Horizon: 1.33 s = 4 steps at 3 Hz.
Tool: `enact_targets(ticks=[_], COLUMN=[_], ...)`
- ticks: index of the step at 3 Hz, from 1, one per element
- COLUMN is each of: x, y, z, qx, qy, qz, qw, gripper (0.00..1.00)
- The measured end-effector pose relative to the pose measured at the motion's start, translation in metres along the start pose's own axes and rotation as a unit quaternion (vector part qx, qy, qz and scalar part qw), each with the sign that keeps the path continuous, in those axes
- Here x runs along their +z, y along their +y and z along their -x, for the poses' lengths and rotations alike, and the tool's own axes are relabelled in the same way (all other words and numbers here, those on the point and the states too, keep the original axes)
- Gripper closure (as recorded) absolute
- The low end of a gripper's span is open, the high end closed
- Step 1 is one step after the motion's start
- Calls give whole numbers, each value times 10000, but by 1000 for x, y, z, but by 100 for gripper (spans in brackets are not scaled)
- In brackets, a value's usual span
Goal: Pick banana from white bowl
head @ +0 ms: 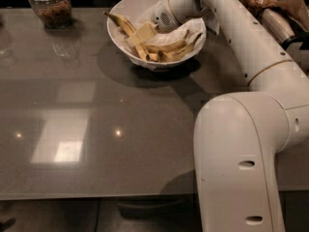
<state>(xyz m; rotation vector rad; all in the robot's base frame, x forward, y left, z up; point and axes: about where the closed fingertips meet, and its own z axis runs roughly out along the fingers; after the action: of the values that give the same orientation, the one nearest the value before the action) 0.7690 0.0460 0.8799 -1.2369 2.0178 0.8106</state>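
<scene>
- Lower right: one bulky white robot arm [241, 168], reaching to the top of the frame.
- Middle: one glossy grey table [120, 129].
- Top centre: one white bowl [117, 41] holding three bananas; the banana [123, 25], the longest, lying on the left side.
- Inside bowl: one gripper [140, 34] over the banana's middle; open or closed, cannot tell.
- Upper left: one glass jar [49, 6].

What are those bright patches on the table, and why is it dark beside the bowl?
Camera view: the glossy table mirrors lights as pale squares and small dots; the white bowl casts a soft shadow leftward; the gripper sits inside the bowl, over the banana.
</scene>
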Motion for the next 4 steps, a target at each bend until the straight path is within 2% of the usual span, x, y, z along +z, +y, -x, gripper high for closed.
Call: enact_targets(ticks=[1, 2, 4], x=[7, 13, 6], y=[0, 1, 5], z=[5, 9, 10], qx=[-6, -13, -111], qy=[-17, -18, 102], qz=[71, 135, 61], qw=[10000, 9999, 9999], gripper=[44, 56, 98])
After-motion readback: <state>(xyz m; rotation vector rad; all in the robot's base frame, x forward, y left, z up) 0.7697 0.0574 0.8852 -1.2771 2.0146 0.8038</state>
